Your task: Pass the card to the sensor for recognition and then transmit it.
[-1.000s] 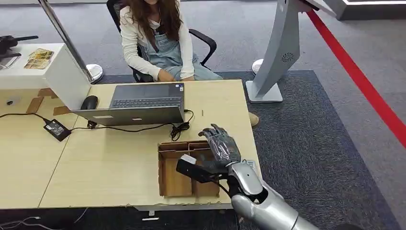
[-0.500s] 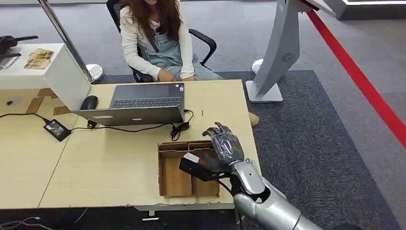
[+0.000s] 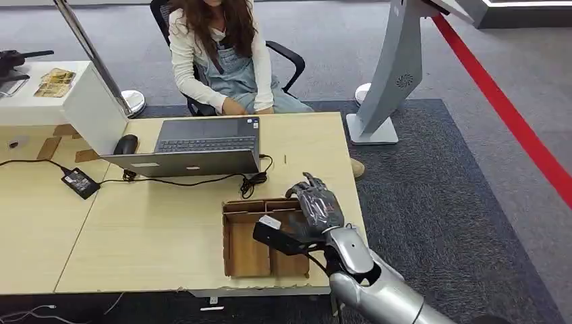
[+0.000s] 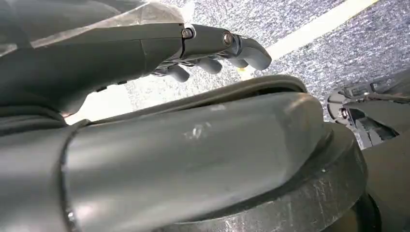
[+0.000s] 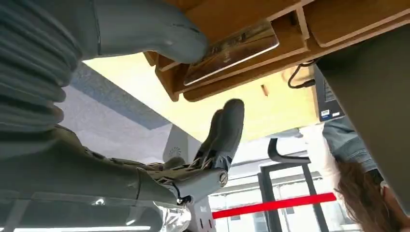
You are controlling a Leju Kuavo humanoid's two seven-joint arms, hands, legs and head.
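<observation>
The right hand (image 3: 317, 209) hovers over the cardboard tray (image 3: 246, 256) on the table (image 3: 162, 223). Its fingers (image 5: 225, 130) are half curled and hold nothing. The card (image 5: 232, 50) lies in a tray compartment, beside the thumb (image 5: 159, 34) tip. The left hand (image 4: 212, 48) hangs with fingers nearly straight, empty.

No legible text or labels.

Silver arm (image 3: 378, 290), dark-fingered robot hand (image 3: 317, 206) with grey ribbed cover.

You can't tell what's printed on the card (image 5: 232, 50), too blurry, and the thumb (image 5: 159, 34) covers one corner
</observation>
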